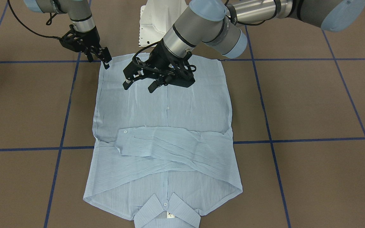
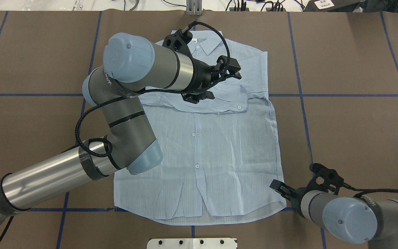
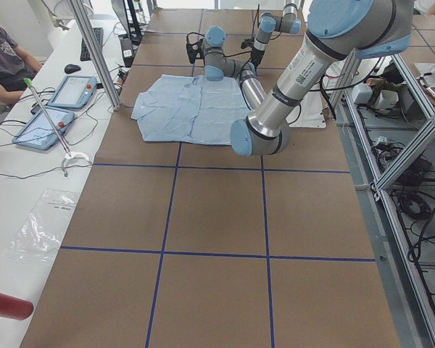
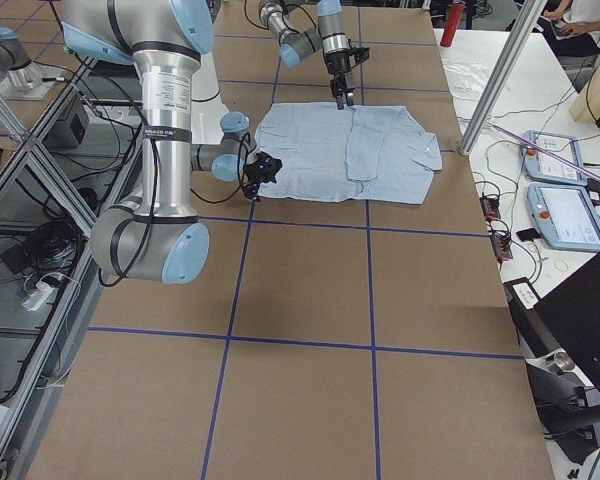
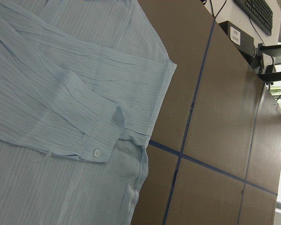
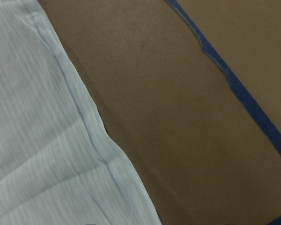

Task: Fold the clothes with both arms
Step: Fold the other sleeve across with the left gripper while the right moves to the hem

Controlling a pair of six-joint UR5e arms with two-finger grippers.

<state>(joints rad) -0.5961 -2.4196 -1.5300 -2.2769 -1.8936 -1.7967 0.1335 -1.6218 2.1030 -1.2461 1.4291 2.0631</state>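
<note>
The pale-blue striped shirt (image 1: 185, 107) lies flat and buttoned on the table, front up, with its collar (image 1: 166, 212) on the side away from the robot. Both sleeves are folded across the chest, and one cuff (image 5: 96, 150) with a white button lies on top. My left gripper (image 1: 139, 86) is open and empty, raised above the middle of the shirt (image 2: 219, 155). My right gripper (image 1: 99, 60) is open and low at the hem corner on the robot's side, also seen in the overhead view (image 2: 277, 188). The right wrist view shows only the shirt's edge (image 6: 33, 140) on the brown table.
The brown table (image 1: 312, 104) is marked with a grid of blue tape lines (image 1: 266, 126). The white pedestal base (image 1: 157, 19) stands just behind the shirt's hem. Tablets (image 4: 565, 215) and seated operators are on a side bench beyond the table's far edge.
</note>
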